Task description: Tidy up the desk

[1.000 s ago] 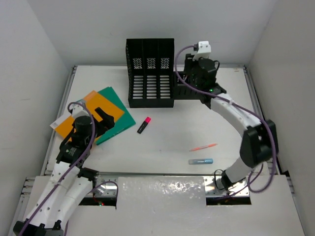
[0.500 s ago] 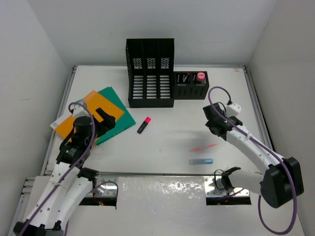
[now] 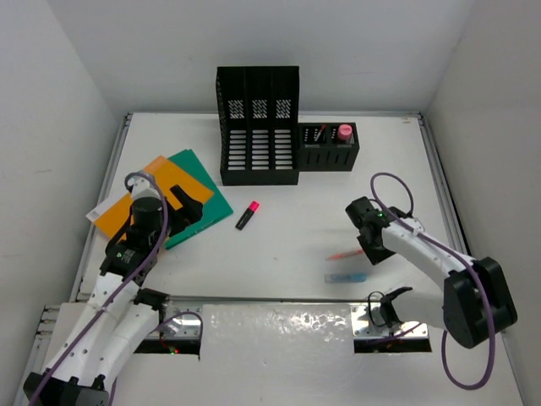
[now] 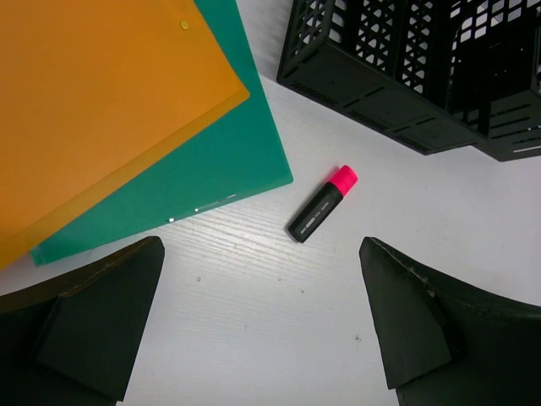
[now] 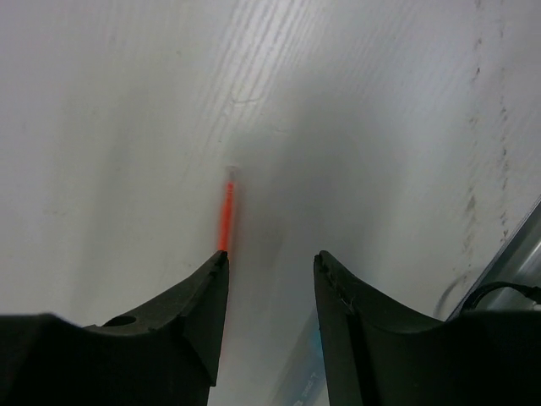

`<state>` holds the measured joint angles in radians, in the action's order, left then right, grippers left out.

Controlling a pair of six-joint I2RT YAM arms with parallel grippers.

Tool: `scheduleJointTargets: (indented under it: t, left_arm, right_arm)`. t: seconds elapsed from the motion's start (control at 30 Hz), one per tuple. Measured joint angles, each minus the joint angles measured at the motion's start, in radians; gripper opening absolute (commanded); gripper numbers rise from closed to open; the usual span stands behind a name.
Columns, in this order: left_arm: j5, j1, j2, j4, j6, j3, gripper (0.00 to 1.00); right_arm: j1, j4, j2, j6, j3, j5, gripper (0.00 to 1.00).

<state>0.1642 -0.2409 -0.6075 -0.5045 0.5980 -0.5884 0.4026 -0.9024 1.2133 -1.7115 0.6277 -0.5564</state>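
- The desk is a broad white tabletop with thin metal rails on its edges. It fills the floor of the white-walled enclosure and carries every item listed below.
- A black slotted file holder with three compartments stands upright at the far centre of the desk.
- A green folder lies flat on the left side. An orange folder lies on top of it and overlaps it on the left.
- The left gripper hangs over the near right edge of the folders. Its fingers are spread wide with nothing between them.
- The right gripper is low over the desk at right of centre. Its jaws stand apart with a moderate gap and grip nothing.
- A small black pen holder sits against the right side of the file holder, with a pink-topped item inside.
- A light blue pen lies near the near edge, just nearer than the orange pen.
- A black marker with a pink cap lies on bare desk just right of the green folder.
- A thin orange pen lies on the desk. In the right wrist view its end meets the tip of one right finger; whether they touch cannot be told.
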Motion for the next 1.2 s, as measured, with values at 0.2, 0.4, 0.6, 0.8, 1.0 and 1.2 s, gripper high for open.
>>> scheduleJointTargets:
  t: [0.2, 0.4, 0.6, 0.8, 1.0, 1.2]
  left_arm:
    - [0.0, 0.0, 0.011, 0.0, -0.006, 0.0, 0.98]
    - [0.002, 0.0, 0.023, -0.001, -0.01, 0.0, 0.98]
    - [0.01, 0.0, 0.034, -0.001, -0.01, 0.0, 0.98]
    - [0.018, 0.0, 0.04, -0.001, -0.01, 0.0, 0.98]
    - [0.026, 0.0, 0.041, -0.002, -0.01, 0.0, 0.98]
    - [0.032, 0.0, 0.041, -0.002, -0.01, 0.0, 0.98]
  right_arm:
    - [0.0, 0.074, 0.077, -0.021, -0.023, 0.035, 0.43]
    - [0.0, 0.16, 0.131, -0.015, -0.024, 0.051, 0.34]
    - [0.0, 0.172, 0.167, -0.017, -0.024, 0.062, 0.29]
    - [0.0, 0.171, 0.204, -0.024, -0.032, 0.065, 0.25]
    - [0.002, 0.214, 0.199, -0.016, -0.043, 0.054, 0.0]
    - [0.007, 0.264, 0.179, 0.058, -0.064, 0.024, 0.0]
